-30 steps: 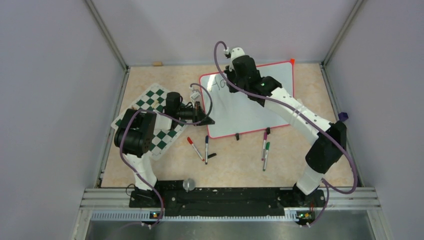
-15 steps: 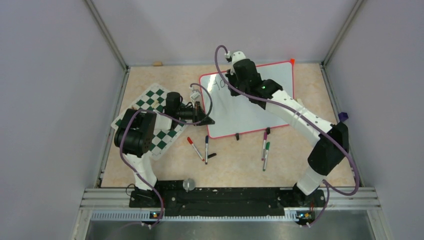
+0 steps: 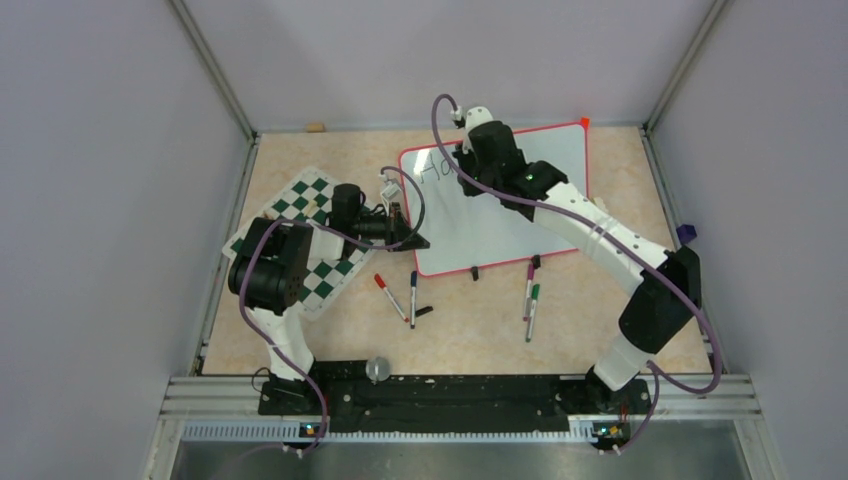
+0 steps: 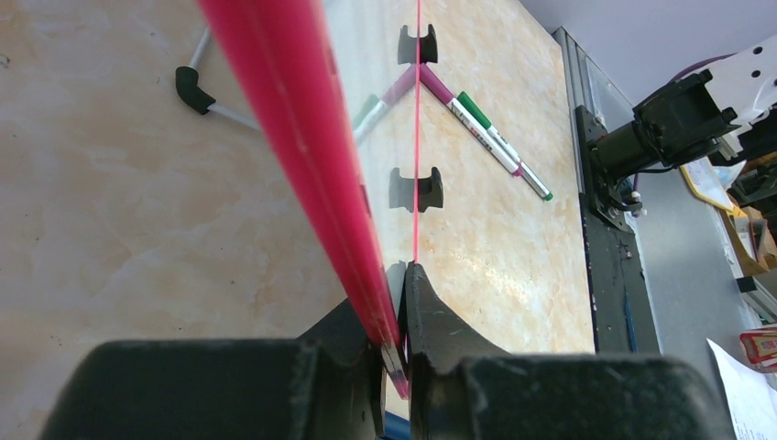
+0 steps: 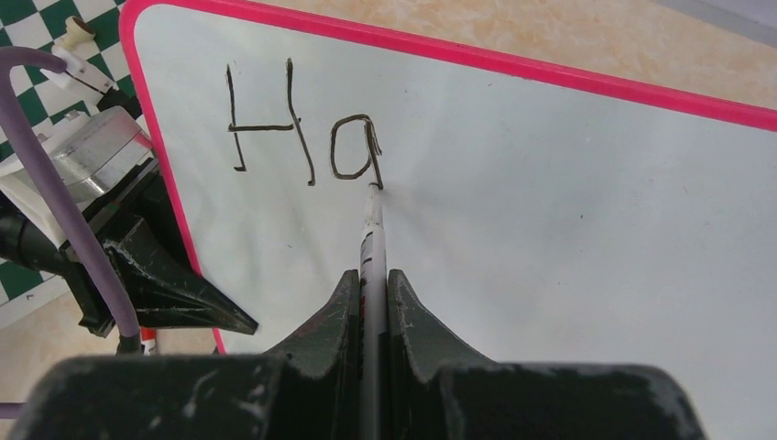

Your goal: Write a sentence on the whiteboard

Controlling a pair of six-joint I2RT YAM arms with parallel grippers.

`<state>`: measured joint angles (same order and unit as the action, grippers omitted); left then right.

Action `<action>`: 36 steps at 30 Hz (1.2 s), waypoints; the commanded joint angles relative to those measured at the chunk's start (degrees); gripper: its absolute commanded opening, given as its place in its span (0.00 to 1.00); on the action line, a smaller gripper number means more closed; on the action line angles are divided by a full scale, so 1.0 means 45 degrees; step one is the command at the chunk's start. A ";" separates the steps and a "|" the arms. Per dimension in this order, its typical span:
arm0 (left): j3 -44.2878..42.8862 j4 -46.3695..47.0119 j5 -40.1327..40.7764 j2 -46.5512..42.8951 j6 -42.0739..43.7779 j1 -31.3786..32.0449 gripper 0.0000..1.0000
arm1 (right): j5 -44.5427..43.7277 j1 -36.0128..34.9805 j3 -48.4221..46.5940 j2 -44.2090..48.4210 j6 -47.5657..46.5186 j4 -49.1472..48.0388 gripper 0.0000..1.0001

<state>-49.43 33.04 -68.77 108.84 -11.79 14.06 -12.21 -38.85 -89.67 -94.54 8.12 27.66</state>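
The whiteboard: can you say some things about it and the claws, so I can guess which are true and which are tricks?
1. The right claw holds a marker with its tip on the whiteboard. True.
2. The letters "Ha" are written on the board. True.
3. The left claw is open and touches nothing. False: it is shut on the board's red frame.
4. The board lies on top of the chess mat. False: the mat lies beside it, on the left.
5. Loose markers lie on the table by the board's near edge. True.
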 commanded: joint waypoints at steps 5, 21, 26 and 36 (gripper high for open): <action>0.0276 -0.0993 -0.0235 -0.0021 0.1649 0.0311 0.00 | 0.0408 0.0075 -0.0529 0.1378 0.0115 -0.0268 0.00; 0.0199 -0.1298 -0.0143 -0.0018 0.1857 0.0312 0.00 | -0.1002 0.0079 0.0626 0.1847 -0.0146 -0.1057 0.00; 0.0248 -0.1145 0.0007 -0.0007 0.1823 0.0307 0.00 | -0.1627 0.0076 0.1099 0.1901 -0.0145 -0.1956 0.00; 0.0200 -0.0991 0.0120 0.0168 0.1889 0.0334 0.00 | -0.1086 0.0079 0.1103 0.1727 -0.0165 -0.2169 0.00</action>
<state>-49.56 31.94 -68.95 108.14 -10.39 14.13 -17.15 -38.83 -84.62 -87.81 7.90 21.47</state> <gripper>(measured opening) 0.121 0.086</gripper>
